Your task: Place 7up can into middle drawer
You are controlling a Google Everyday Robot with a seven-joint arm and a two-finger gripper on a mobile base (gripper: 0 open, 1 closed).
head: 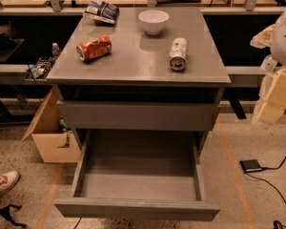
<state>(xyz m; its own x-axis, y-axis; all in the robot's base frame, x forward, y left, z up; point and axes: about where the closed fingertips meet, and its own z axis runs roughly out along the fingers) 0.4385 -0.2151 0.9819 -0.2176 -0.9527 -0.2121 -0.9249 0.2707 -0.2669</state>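
**7up can [178, 54] on the cabinet top, middle drawer [138, 187] pulled out**

Lay on its side right of centre on the grey cabinet top [133, 63], one shiny metal end turned toward the camera, green print showing along the body. Rested in front of and a little right of the white bowl [153, 21], apart from it. Sat well apart from the orange-red soda can [94, 47], likewise toppled, over on the left side of the same surface. Shared the top also with a blue-and-white snack packet [101, 11] at the back left corner.

Found the middle drawer drawn far out toward the camera, flat grey bottom and low side walls in plain sight, directly below the other grey drawer front [138, 114].

Spotted the gripper [272, 97] at the right edge of the view, pale and partly cut off, off to the side of the cabinet and well apart from the can, touching nothing on the top. Saw that it was open.

Noted on the floor a cardboard box [52, 137] left of the cabinet, a shoe [2, 184] at the lower left, and a small black device [251, 165] with its cable at the right.
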